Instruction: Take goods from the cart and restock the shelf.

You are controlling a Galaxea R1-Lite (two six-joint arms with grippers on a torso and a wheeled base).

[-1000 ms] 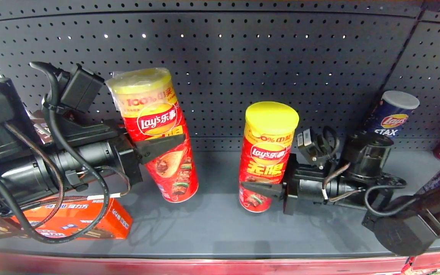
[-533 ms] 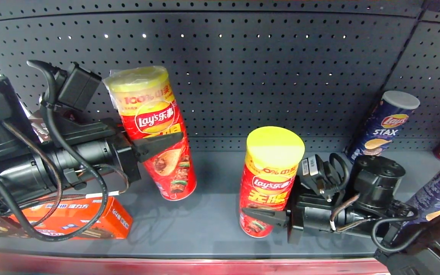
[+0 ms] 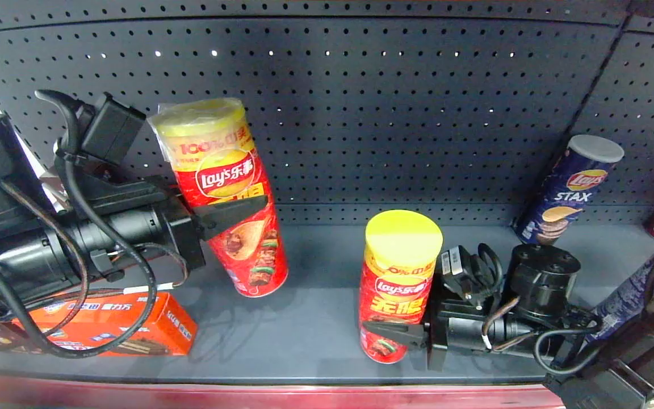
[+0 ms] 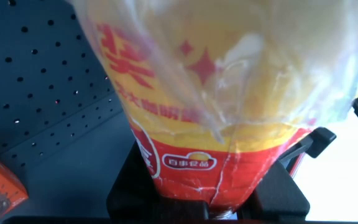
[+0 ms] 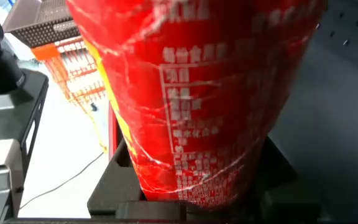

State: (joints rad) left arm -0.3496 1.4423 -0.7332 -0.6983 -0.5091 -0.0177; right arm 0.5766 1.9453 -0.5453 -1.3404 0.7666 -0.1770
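We see a grey shelf (image 3: 315, 341) backed by pegboard (image 3: 361, 113), left gripper (image 3: 236, 216) clamping a tilted chip can (image 3: 222, 187), lid up-left, over it, right gripper (image 3: 390, 326) clamping an upright second can (image 3: 399, 284) near the front edge.

At the back, dark grey perforated metal back panel (image 3: 361, 113), pinpricks of light through several holes. Joined at the right to a 2nd panel along a slanting dark upright (image 3: 599, 74). Below, matt dark grey shelf board (image 3: 315, 318) with glossy red front strip (image 3: 247, 396). Off to the side, pale smooth floor (image 5: 61, 165) and orange wire rack (image 5: 73, 68).
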